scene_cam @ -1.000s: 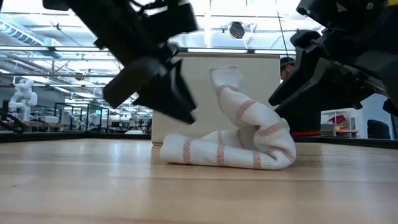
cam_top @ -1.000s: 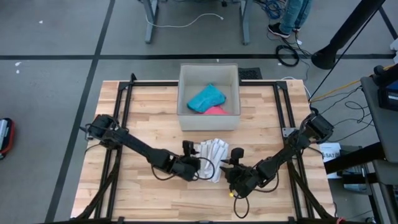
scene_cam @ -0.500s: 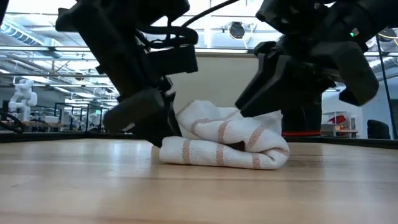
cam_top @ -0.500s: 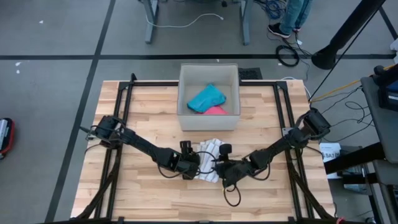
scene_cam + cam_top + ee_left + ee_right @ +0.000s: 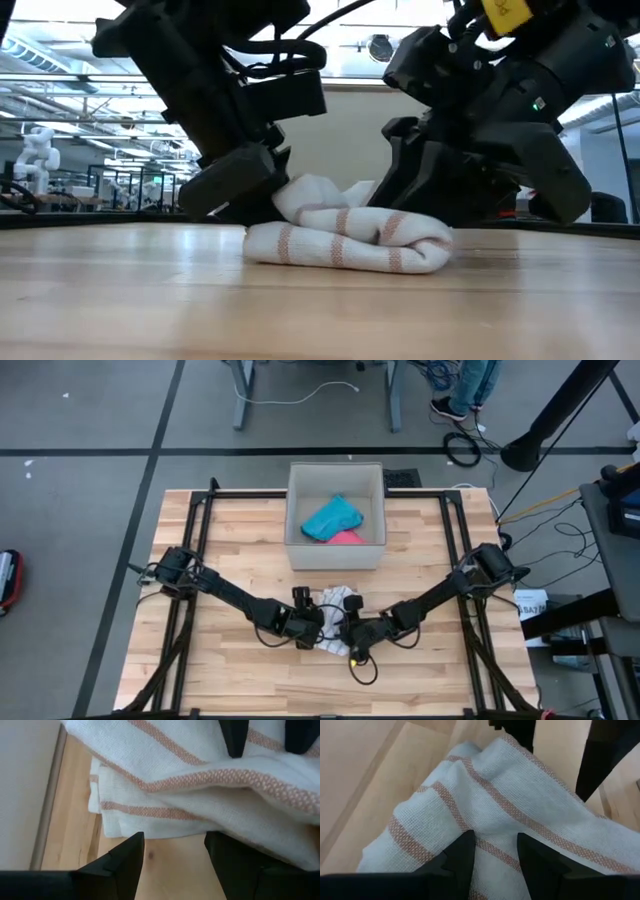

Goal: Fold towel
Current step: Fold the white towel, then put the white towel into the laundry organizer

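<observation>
Biggest thing here is the wooden table (image 5: 230,545), a butcher-block top with black rails running along both sides. At 12 o'clock on it sits a white bin (image 5: 336,516) holding a blue cloth (image 5: 332,518) and a pink cloth (image 5: 348,538) tucked under the blue one's 5 o'clock side.

Both arms reach in toward the middle. The left arm (image 5: 225,596) comes in from 9 o'clock, the right arm (image 5: 440,595) from 3 o'clock, and they meet just below the bin.

The towel (image 5: 345,232), white with thin orange stripes, lies bunched at about 6 o'clock from the bin, flat on the wood in a rumpled low roll, with a raised hump toward the left side in the low view.

The left gripper (image 5: 312,625) sits at the towel's 9 o'clock edge, fingers (image 5: 120,865) spread apart right down by the wood, with the cloth just past the tips, so it looks released, not pinching anything.

The right gripper (image 5: 350,632) is at the towel's 4 o'clock side, pressed in low against the cloth. Its fingers (image 5: 462,855) rest on the fabric with a gap between them; can't tell if it's actually holding a fold or just sitting there.
</observation>
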